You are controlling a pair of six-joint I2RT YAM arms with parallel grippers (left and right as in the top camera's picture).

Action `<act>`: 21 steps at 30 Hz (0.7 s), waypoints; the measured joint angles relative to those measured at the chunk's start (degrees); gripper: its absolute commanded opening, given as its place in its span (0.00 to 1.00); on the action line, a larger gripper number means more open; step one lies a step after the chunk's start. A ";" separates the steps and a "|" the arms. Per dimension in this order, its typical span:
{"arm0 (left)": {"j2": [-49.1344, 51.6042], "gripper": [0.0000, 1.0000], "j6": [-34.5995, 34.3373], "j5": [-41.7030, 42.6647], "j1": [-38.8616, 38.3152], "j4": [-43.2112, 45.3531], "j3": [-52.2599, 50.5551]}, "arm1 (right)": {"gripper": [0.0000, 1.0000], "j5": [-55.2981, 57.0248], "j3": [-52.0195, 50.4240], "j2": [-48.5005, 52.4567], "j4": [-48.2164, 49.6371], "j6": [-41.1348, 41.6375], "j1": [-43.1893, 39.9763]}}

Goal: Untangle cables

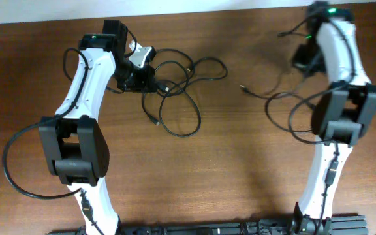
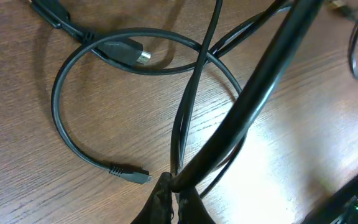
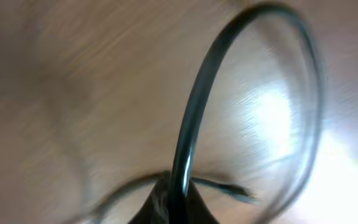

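Note:
A tangle of thin black cables (image 1: 187,73) lies in overlapping loops at the back left of the wooden table. My left gripper (image 1: 138,77) is at its left edge, shut on one cable (image 2: 260,81) that runs up and away from the jaws (image 2: 176,194). Under it lies a loop (image 2: 64,134) with a small plug (image 2: 132,173) and a larger plug (image 2: 129,53). My right gripper (image 1: 303,60), at the back right, is shut on a separate cable (image 3: 194,112) at the jaws (image 3: 178,190). That cable trails left to a plug end (image 1: 243,87). The right wrist view is blurred.
The table (image 1: 227,170) is brown wood. The arms' own thicker black wires (image 1: 8,163) (image 1: 296,124) loop off the left arm and the right arm. A dark rail (image 1: 207,228) runs along the front edge.

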 measured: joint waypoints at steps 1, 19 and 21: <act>0.02 0.00 0.00 0.00 0.00 0.02 0.00 | 0.04 1.84 1.57 -0.74 -1.73 -0.28 -1.55; 0.02 0.01 0.66 5.64 -0.26 2.40 -0.02 | 0.93 -16.20 9.20 -10.69 -11.32 -9.53 -16.17; 0.00 0.08 3.23 11.23 -1.25 2.99 -0.02 | 0.87 -17.90 9.20 -10.69 -13.77 -11.21 -15.65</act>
